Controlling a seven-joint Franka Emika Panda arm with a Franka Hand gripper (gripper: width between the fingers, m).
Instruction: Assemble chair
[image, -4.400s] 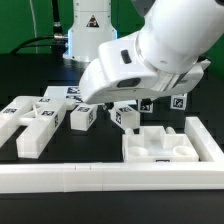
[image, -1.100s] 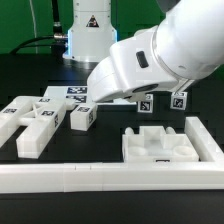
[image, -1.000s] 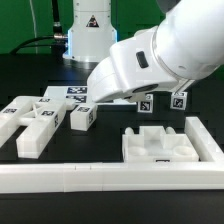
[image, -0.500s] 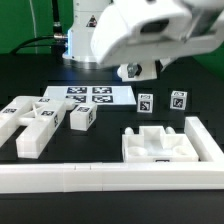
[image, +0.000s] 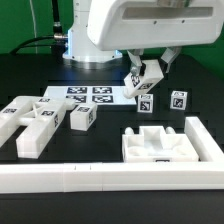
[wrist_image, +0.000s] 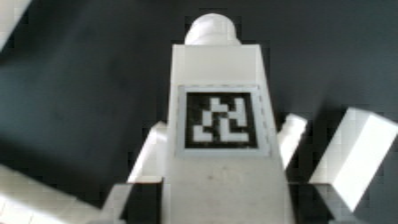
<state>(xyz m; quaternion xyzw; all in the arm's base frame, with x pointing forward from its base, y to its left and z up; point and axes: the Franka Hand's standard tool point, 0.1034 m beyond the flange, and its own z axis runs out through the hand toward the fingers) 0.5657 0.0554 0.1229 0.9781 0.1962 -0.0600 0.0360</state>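
Note:
My gripper (image: 144, 72) hangs above the middle of the table, shut on a white chair bar (image: 138, 82) with a black-and-white tag; the bar is tilted and clear of the table. In the wrist view that bar (wrist_image: 221, 110) runs lengthwise between my fingers (wrist_image: 139, 196), tag facing the camera, with the gripper (wrist_image: 217, 205) closed on its sides. Two short tagged bars (image: 146, 104) (image: 178, 100) stand upright below. The tray-like seat (image: 165, 148) lies at the exterior view's right front. The X-braced panel (image: 30, 120) and a small block (image: 82, 118) lie at the left.
The marker board (image: 95, 95) lies flat behind the parts. A long white L-shaped rail (image: 100, 180) runs along the front and up the right side. The arm's base (image: 90, 30) stands at the back.
The arm has risen from low over the parts and swung up, carrying the tagged bar off the table. The other pieces have stayed put.

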